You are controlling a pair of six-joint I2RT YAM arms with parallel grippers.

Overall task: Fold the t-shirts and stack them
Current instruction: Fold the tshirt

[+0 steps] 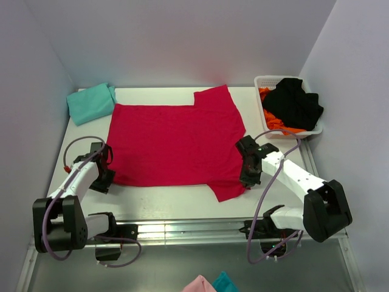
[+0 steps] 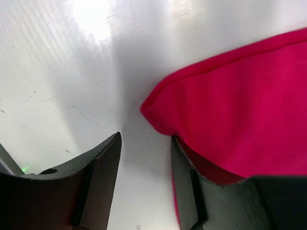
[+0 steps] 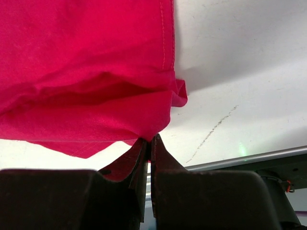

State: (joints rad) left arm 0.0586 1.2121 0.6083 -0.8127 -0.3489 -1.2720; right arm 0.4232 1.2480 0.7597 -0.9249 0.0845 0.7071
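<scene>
Crimson t-shirt [image 1: 173,143] lies spread flat over the middle of the white worktop [image 1: 182,198]. Both sleeves are on its right side, one pointing toward the far edge and the other toward the near edge. The left gripper [image 1: 103,167] sits low at the shirt's near-left corner with its jaws apart. In the left wrist view bare worktop shows between them, and the rounded cloth corner lies just beside one finger [image 2: 184,191], apparently touching it. The right gripper [image 1: 248,165] is at the shirt's right edge, close to the near sleeve. Its jaws are pressed together on a bunched fold of the red cloth, which puckers and lifts slightly at the tips and casts a shadow on the surface. A teal t-shirt [image 1: 91,102] rests folded in the far-left corner, just beside the red shirt's far-left corner. In the far-right corner stands a white basket [image 1: 260,82] holding a black garment [image 1: 295,103] over an orange garment [image 1: 273,121], well apart from both grippers.
</scene>
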